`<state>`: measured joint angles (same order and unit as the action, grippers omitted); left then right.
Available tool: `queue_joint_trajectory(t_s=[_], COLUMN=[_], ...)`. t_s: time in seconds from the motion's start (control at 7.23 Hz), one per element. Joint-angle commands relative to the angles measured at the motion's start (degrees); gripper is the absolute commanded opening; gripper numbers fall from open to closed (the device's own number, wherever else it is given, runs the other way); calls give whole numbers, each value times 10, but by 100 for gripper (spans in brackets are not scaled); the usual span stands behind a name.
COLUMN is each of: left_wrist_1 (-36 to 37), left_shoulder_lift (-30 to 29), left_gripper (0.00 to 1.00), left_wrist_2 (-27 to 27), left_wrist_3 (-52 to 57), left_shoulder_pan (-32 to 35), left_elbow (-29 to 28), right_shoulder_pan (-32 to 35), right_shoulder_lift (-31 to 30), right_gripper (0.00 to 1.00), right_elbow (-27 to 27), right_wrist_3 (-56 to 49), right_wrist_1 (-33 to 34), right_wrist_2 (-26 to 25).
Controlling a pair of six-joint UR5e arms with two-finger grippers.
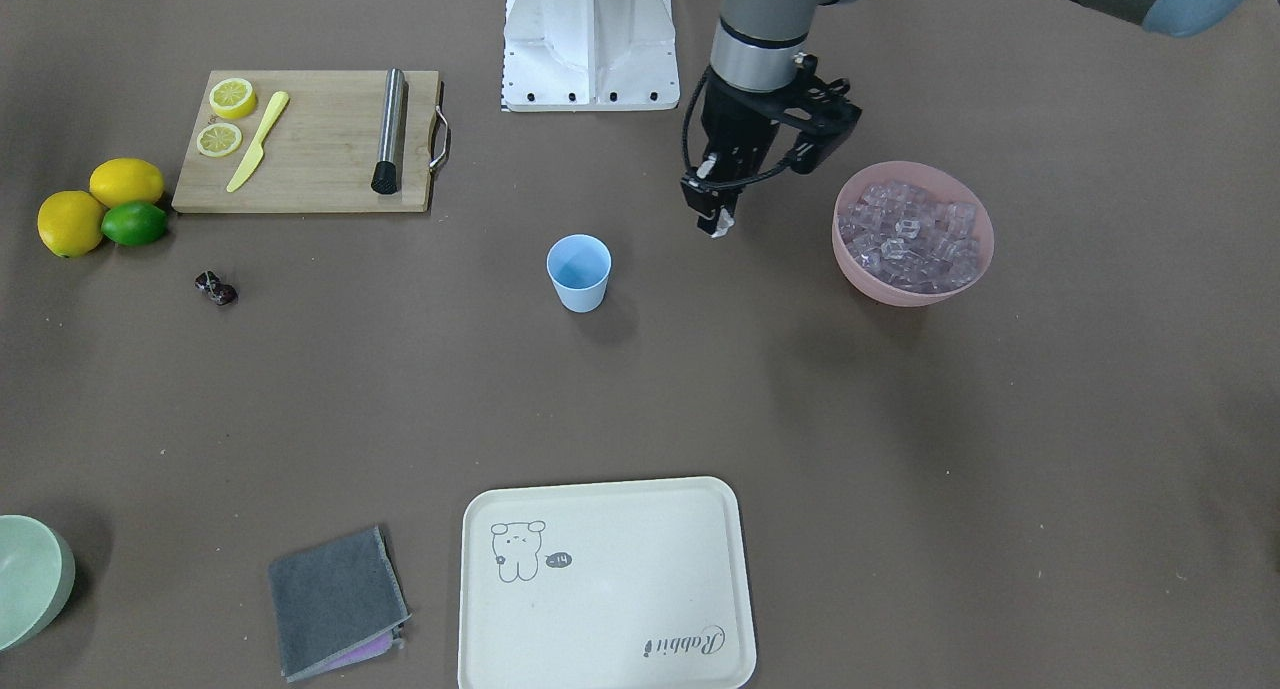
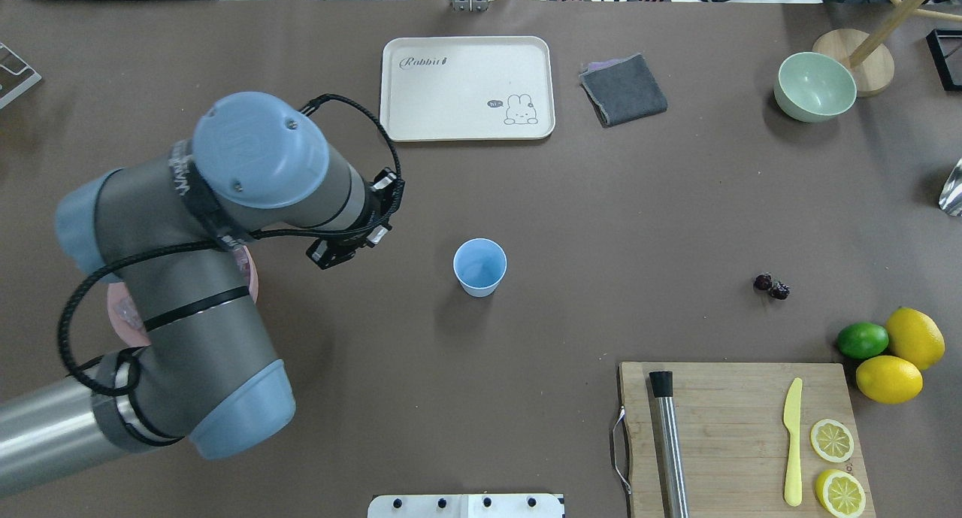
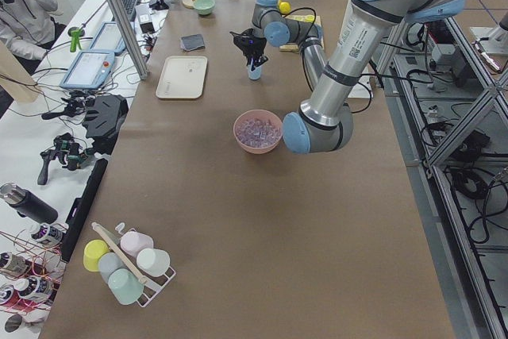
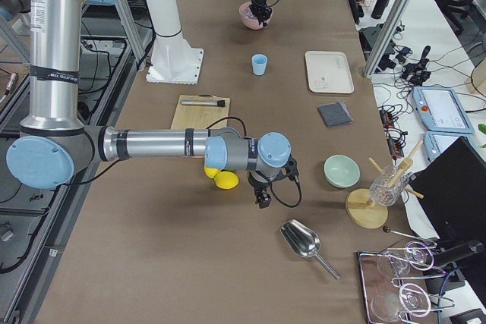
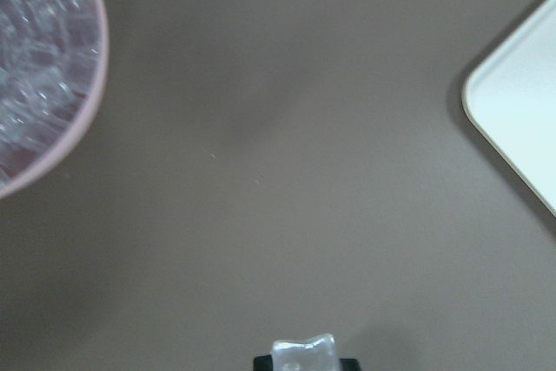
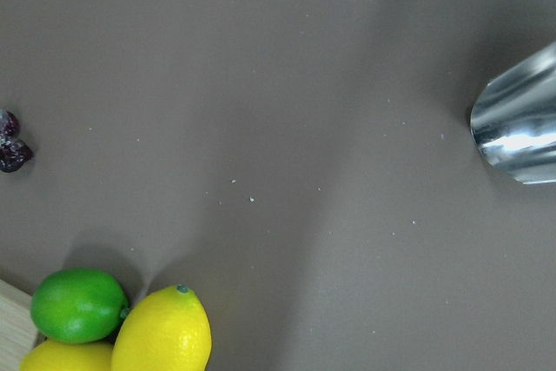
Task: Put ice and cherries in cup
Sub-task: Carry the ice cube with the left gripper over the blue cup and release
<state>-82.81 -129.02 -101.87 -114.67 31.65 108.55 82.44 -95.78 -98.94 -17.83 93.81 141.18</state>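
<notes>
The left gripper (image 1: 717, 221) is pinching one ice cube (image 5: 302, 352) and hovering between the pink bowl (image 1: 905, 291), which is holding the other ice (image 1: 905, 234), and the cup (image 1: 578, 272), which is looking empty. The cherries (image 1: 216, 288) are lying on the table (image 1: 700, 389), well apart from the cup. By this showing, both ice and cherries are yet to go in, and whether the right gripper (image 4: 263, 199) is spread or pressed together cannot be told.

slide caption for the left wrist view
Left gripper holds one ice cube over the table, pink bowl upper left.
</notes>
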Motion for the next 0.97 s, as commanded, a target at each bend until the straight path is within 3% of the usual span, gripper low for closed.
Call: queue_joint_trajectory(t_s=[0.0, 0.41, 0.83], left_wrist_1=[-78, -144, -147], left_shoulder_lift=[-40, -61, -72], left_gripper=[0, 0, 0], left_wrist_2=[-4, -5, -18], left_wrist_3=[37, 52, 52], left_shoulder_pan=[-11, -24, -41], left_elbow=[-92, -146, -157], right_shoulder_pan=[-23, -53, -62], right_shoulder_lift=[2, 2, 6], right_gripper=[100, 100, 100], right_elbow=[-47, -66, -68], right_wrist_3=[35, 69, 79], right_wrist_1=[-1, -1, -1], right_wrist_2=[0, 0, 0])
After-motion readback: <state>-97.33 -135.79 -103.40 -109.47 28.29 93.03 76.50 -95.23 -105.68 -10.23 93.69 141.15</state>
